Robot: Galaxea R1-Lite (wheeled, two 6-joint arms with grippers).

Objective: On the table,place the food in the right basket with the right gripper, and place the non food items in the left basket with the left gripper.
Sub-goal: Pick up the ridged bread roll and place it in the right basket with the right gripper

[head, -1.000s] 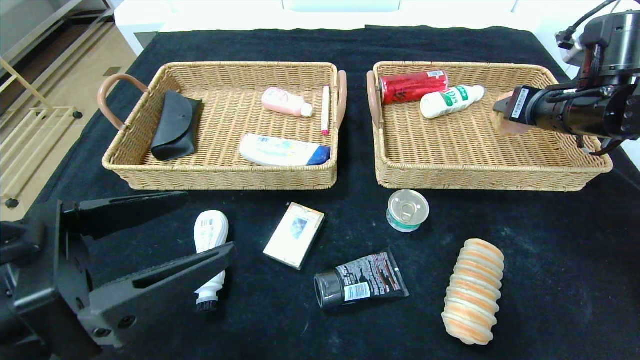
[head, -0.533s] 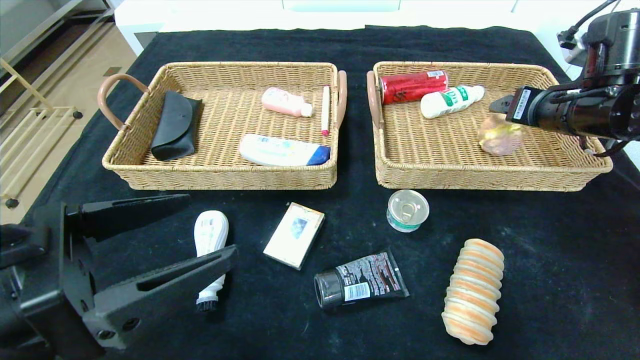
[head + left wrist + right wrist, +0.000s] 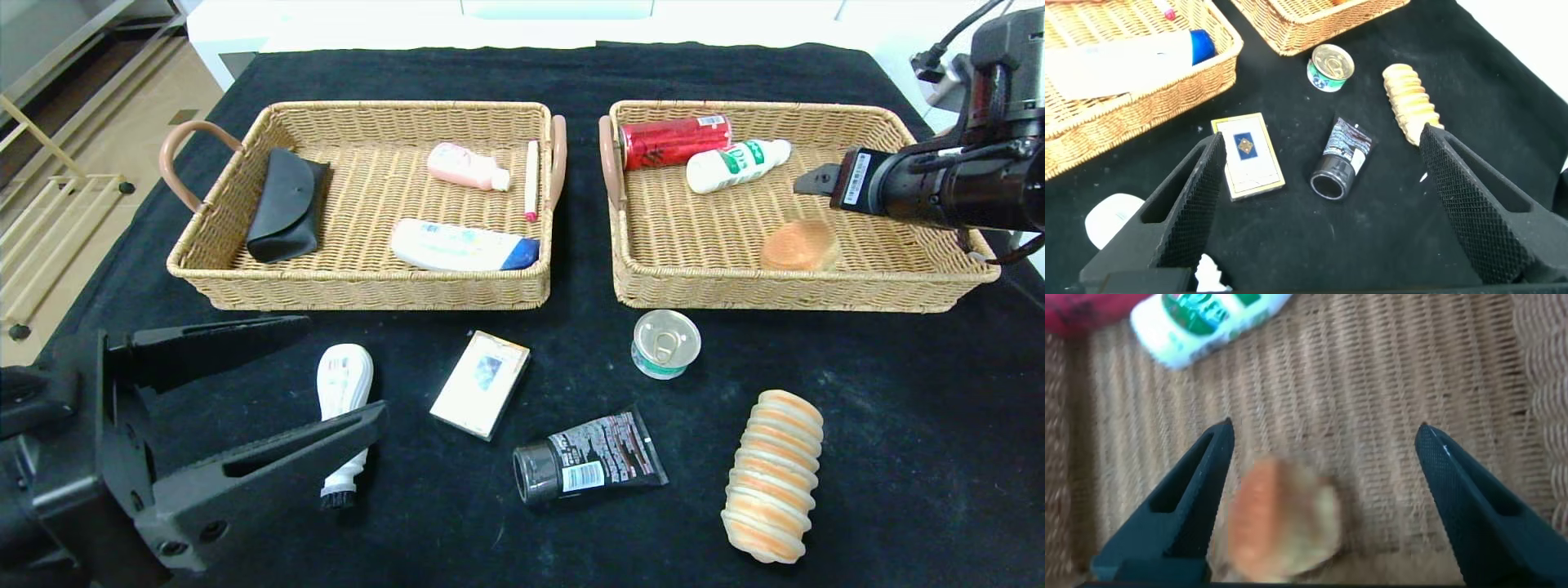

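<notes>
Right gripper [image 3: 804,181] is hanging over the right basket [image 3: 898,282], jaws released; the bun [image 3: 798,245] is lying inside, so dipping now risks clipping it. Left gripper [image 3: 269,388] is idling open above the counter.

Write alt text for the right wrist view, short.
The right hand, jaws wide apart, hangs over the right basket floor, with a round orange bun lying free below it. A white bottle with green print lies farther off in the basket.
</notes>
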